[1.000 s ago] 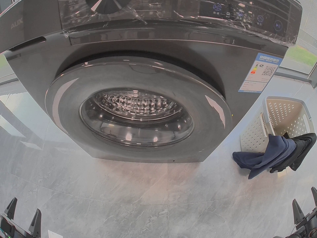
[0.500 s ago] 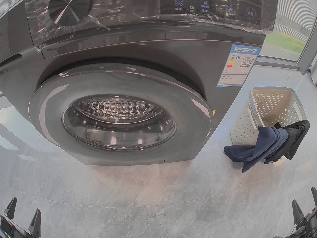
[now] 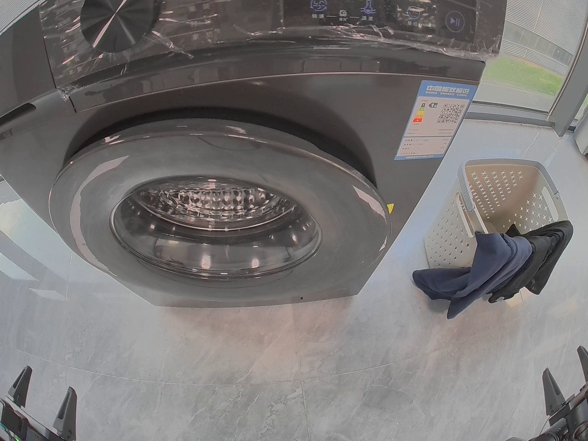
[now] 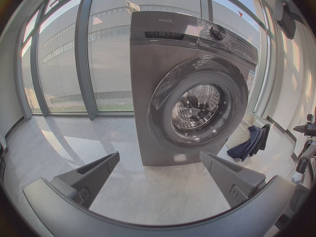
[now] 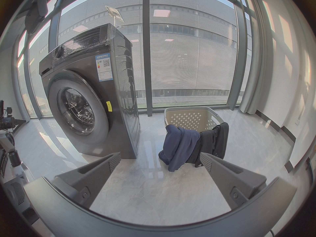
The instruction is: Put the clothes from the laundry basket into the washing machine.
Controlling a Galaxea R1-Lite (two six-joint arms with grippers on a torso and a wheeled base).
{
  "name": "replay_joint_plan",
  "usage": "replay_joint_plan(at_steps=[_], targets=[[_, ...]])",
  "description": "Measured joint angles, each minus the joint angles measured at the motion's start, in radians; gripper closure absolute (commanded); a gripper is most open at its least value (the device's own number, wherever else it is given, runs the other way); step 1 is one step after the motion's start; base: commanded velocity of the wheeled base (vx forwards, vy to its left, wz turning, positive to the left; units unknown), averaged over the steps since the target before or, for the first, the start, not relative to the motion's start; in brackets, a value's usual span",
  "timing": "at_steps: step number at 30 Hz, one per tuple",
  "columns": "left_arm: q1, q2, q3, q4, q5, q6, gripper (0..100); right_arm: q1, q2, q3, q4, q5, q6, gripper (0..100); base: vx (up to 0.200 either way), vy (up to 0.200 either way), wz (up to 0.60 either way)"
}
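Hanging over the front rim of the laundry basket (image 3: pixel 508 162), a navy garment (image 3: pixel 484 271) and a black garment (image 3: pixel 542 255) lie ahead of the right gripper (image 5: pixel 159 155) and well apart from it, with the navy one trailing onto the floor. That gripper's fingers are spread and hold nothing. The draped navy fold nearest it looks the easiest first pinch. It is best taken where the cloth bunches on the rim, so the basket is not dragged along. The washing machine (image 3: pixel 367 111) stands ahead of the left gripper (image 4: pixel 159 153), which is likewise spread and empty. Its round door (image 3: pixel 214 228) looks shut, so it probably needs opening before any garment is carried over.
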Motion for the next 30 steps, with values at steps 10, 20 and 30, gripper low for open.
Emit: replay_joint_plan(at_steps=[10, 20, 30], targets=[[0.0, 0.0, 0.0, 0.0, 0.0, 0.0, 0, 0.0, 0.0, 0.0, 0.0, 0.0, 0.0, 0, -0.12, 0.0, 0.0], [0.0, 0.0, 0.0, 0.0, 0.0, 0.0, 0, -0.001, 0.0, 0.0, 0.0, 0.0, 0.0, 0, 0.0, 0.0, 0.24], [0.0, 0.0, 0.0, 0.0, 0.0, 0.0, 0, 0.0, 0.0, 0.0, 0.0, 0.0, 0.0, 0, -0.06, 0.0, 0.0]])
